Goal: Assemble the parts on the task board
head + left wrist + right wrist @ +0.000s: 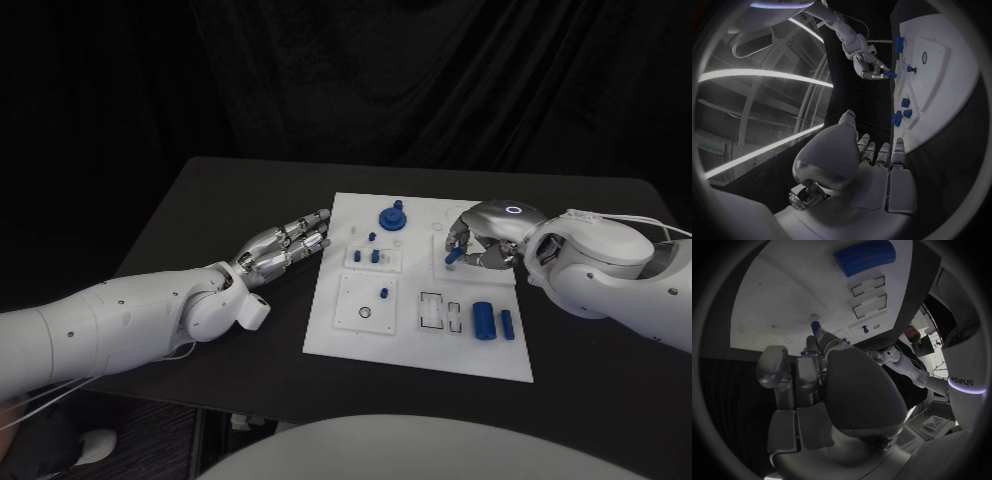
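Resting in the middle of the black worktop [216,200], the flat white task board [418,345] carries small blue plastic parts: a round blue knob on a disc [391,217] near its far edge, two short blue pegs [366,256] beside its left edge, a thick blue cylinder [483,319] and a slimmer blue cylinder [506,323] toward its near right corner. The right hand [476,243] hovers over the board's right side, fingers pinching a small blue peg [453,256] above the board. The left hand [289,243] hovers just beside the board's left edge, fingers stretched out and apart, holding nothing.
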Robot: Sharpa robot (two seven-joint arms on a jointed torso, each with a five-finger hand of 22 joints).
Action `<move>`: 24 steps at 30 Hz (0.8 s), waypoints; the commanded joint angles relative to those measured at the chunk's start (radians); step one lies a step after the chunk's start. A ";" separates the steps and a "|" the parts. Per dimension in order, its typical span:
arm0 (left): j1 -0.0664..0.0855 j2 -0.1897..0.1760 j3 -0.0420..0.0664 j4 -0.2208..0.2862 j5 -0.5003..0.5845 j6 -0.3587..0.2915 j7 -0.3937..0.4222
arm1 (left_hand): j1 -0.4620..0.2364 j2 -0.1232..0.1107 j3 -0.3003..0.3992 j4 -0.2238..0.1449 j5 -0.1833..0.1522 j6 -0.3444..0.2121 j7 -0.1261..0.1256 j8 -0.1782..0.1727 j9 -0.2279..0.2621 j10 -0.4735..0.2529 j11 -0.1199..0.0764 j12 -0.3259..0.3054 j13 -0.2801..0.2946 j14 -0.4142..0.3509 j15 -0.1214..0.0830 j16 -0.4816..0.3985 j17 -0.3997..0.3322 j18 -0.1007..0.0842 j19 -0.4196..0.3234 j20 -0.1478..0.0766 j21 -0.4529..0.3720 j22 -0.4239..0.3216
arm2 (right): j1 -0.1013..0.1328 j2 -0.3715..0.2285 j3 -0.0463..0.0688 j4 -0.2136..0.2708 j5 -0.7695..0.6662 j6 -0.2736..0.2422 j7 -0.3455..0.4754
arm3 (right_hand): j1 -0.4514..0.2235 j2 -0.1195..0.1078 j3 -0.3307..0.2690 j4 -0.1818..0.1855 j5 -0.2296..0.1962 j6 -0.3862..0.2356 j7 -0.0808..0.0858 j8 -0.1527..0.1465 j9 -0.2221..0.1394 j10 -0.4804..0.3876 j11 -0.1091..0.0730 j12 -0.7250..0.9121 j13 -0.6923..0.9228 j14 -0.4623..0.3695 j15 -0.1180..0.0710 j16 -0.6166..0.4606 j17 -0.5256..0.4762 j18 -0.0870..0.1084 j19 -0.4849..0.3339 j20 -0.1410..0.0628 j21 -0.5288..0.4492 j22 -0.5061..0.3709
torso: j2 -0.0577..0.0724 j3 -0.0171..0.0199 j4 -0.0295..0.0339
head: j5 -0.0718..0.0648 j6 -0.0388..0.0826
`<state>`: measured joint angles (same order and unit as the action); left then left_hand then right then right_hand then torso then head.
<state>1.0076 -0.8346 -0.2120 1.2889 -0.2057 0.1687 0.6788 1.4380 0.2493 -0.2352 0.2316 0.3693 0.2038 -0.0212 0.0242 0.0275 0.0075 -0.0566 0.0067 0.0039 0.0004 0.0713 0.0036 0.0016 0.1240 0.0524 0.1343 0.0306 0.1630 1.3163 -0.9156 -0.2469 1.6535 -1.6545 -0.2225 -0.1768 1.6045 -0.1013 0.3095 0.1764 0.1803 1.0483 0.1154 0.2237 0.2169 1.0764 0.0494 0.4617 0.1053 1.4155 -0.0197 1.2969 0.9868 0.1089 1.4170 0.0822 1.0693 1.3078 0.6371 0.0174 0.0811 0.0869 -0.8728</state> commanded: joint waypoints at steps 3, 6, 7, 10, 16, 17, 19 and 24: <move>-0.001 0.003 0.001 0.001 0.007 0.008 0.033 | 0.009 -0.003 0.005 -0.001 0.005 0.004 0.002 0.004 0.001 0.001 0.006 -0.004 -0.001 0.000 0.001 -0.004 -0.002 0.007 0.002 -0.002 0.000 -0.001 | 0.026 -0.009 0.000 0.046 -0.003 -0.032 -0.017 | 0.000 0.001 0.013 -0.001 -0.001 0.006 0.002 0.001 0.041 0.007 -0.001 -0.007 0.001 0.002 -0.007 0.001 0.002 -0.014 0.002 -0.005 0.009 0.138 | 0.001 -0.0011 0.0006 | 0.001 0.000; -0.001 0.004 0.001 0.000 0.007 0.008 0.033 | 0.009 -0.003 0.005 -0.001 0.005 0.004 0.002 0.004 0.001 0.001 0.006 -0.004 -0.001 0.000 0.001 -0.004 -0.002 0.007 0.002 -0.002 0.000 -0.001 | 0.034 -0.008 0.001 0.074 -0.003 -0.032 -0.016 | -0.002 -0.002 0.021 -0.003 0.001 0.010 0.001 0.002 0.046 0.010 -0.001 -0.013 0.001 0.004 -0.008 0.002 0.005 -0.014 0.002 -0.005 0.009 0.138 | 0.003 -0.0006 0.0004 | 0.003 0.000; -0.001 0.005 0.001 0.000 0.007 0.008 0.033 | 0.009 -0.003 0.005 -0.001 0.005 0.004 0.002 0.004 0.001 0.001 0.006 -0.004 -0.001 0.000 0.001 -0.004 -0.002 0.007 0.002 -0.002 0.000 -0.001 | 0.035 -0.007 0.001 0.080 -0.003 -0.031 -0.016 | -0.002 -0.002 0.021 -0.003 0.001 0.010 0.001 0.002 0.046 0.010 -0.001 -0.013 0.001 0.004 -0.008 0.002 0.005 -0.014 0.002 -0.005 0.009 0.138 | 0.003 -0.0006 0.0006 | 0.003 0.000; -0.001 0.006 0.001 0.000 0.007 0.009 0.032 | 0.010 -0.003 0.006 -0.002 0.006 0.003 0.002 0.004 0.001 0.001 0.006 -0.004 -0.001 0.000 0.002 -0.004 -0.002 0.007 0.002 -0.001 0.000 0.000 | 0.038 0.001 0.001 0.102 -0.003 -0.021 -0.015 | -0.008 -0.007 0.027 -0.003 0.003 0.016 0.000 0.005 0.053 0.013 -0.002 -0.019 0.002 0.006 -0.008 0.002 0.008 -0.015 0.004 -0.005 0.013 0.139 | 0.005 0.0005 0.0025 | 0.003 0.000; -0.001 0.008 0.001 -0.003 0.007 0.011 0.032 | 0.010 -0.003 0.006 -0.002 0.006 0.003 0.002 0.004 0.001 0.001 0.006 -0.004 -0.001 0.000 0.002 -0.004 -0.002 0.007 0.002 -0.001 0.000 0.000 | 0.029 0.036 0.000 0.138 -0.005 0.007 -0.007 | -0.020 -0.014 0.033 -0.001 0.008 0.021 -0.001 0.007 0.062 0.015 -0.002 -0.030 0.002 0.009 -0.008 0.003 0.012 -0.016 0.005 -0.005 0.015 0.139 | 0.004 0.0001 0.0013 | 0.012 0.000; -0.001 0.009 0.001 -0.003 0.007 0.012 0.033 | 0.010 -0.003 0.007 -0.003 0.006 0.002 0.002 0.004 0.001 0.001 0.007 -0.004 -0.001 0.000 0.002 -0.004 -0.002 0.007 0.003 -0.001 0.000 -0.001 | 0.026 0.043 0.000 0.141 -0.009 0.009 -0.005 | -0.022 -0.015 0.033 -0.001 0.009 0.021 -0.001 0.006 0.063 0.015 -0.001 -0.032 0.002 0.009 -0.008 0.003 0.013 -0.015 0.005 -0.005 0.014 0.139 | 0.004 0.0002 0.0014 | 0.013 0.000; -0.001 0.010 0.001 -0.004 0.007 0.012 0.033 | 0.009 -0.002 0.007 -0.003 0.006 0.002 0.002 0.004 0.001 0.001 0.007 -0.004 -0.001 0.000 0.002 -0.004 -0.002 0.007 0.003 -0.001 0.000 -0.001 | 0.018 0.058 0.000 0.146 -0.024 0.012 0.000 | -0.026 -0.018 0.035 -0.001 0.012 0.019 -0.001 0.005 0.066 0.014 -0.001 -0.036 0.002 0.011 -0.008 0.005 0.017 -0.016 0.006 -0.005 0.016 0.140 | 0.004 0.0003 0.0014 | 0.014 0.000; -0.002 0.014 0.001 -0.005 0.007 0.014 0.036 | 0.007 -0.001 0.007 -0.002 0.004 0.001 0.002 0.003 0.001 0.000 0.007 -0.004 -0.002 0.000 0.002 -0.004 -0.002 0.007 0.002 -0.001 0.000 -0.002 | -0.010 0.116 0.001 0.146 -0.069 0.014 0.020 | -0.035 -0.024 0.039 -0.001 0.019 0.016 -0.002 0.003 0.072 0.015 0.000 -0.046 0.002 0.014 -0.007 0.007 0.023 -0.017 0.007 -0.005 0.019 0.141 | 0.004 -0.0004 0.0024 | 0.018 0.000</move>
<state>1.0069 -0.8229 -0.2119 1.2829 -0.2057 0.1704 0.6789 1.4380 0.2493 -0.2324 0.2288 0.3693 0.2038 -0.0213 0.0241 0.0275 0.0075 -0.0567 0.0067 0.0040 0.0004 0.0713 0.0036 0.0009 0.1240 0.0524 0.1343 0.0306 0.1620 1.3124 -0.8062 -0.2466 1.7983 -1.6756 -0.2203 -0.1729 1.5769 -0.1274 0.3451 0.1738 0.1950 1.0580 0.1064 0.2275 0.2169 1.0883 0.0446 0.4190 0.1086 1.4225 -0.0267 1.3010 1.0084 0.1090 1.4206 0.0786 1.0853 1.3076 0.6410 0.0174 0.0829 0.1040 -0.8728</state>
